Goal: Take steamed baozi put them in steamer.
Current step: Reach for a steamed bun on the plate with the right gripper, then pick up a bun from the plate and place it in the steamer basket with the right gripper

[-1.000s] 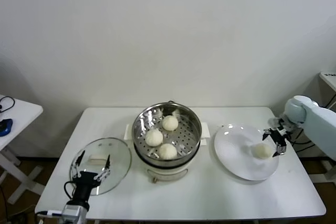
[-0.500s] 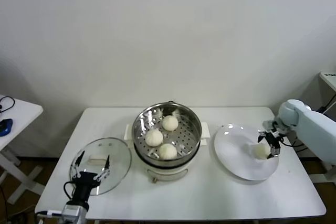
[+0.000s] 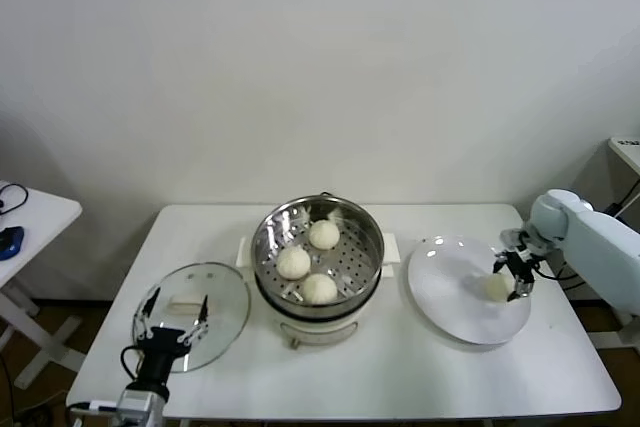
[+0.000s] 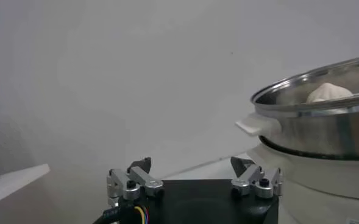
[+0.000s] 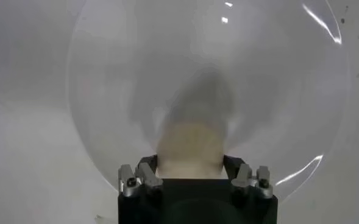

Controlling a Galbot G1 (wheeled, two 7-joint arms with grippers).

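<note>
The steamer (image 3: 370,235) stands mid-table with three baozi on its perforated tray (image 3: 323,234) (image 3: 293,262) (image 3: 319,288). A fourth baozi (image 3: 494,288) lies on the right side of the white plate (image 3: 445,292). My right gripper (image 3: 509,278) is down on it, one finger at each side. In the right wrist view the baozi (image 5: 190,146) fills the gap of the right gripper (image 5: 190,165) and touches both fingers, still resting on the plate (image 5: 106,91). My left gripper (image 3: 172,323) hangs open and empty over the glass lid (image 3: 225,292). The left wrist view shows the left gripper (image 4: 191,165) beside the steamer (image 4: 325,125).
A small side table (image 3: 30,217) with a blue object stands at the far left. Another white surface's edge (image 3: 628,145) shows at the far right. The plate lies near the table's right edge, with bare table in front of it.
My right gripper has come down over the plate and begun to close round the baozi. The left arm has not moved.
</note>
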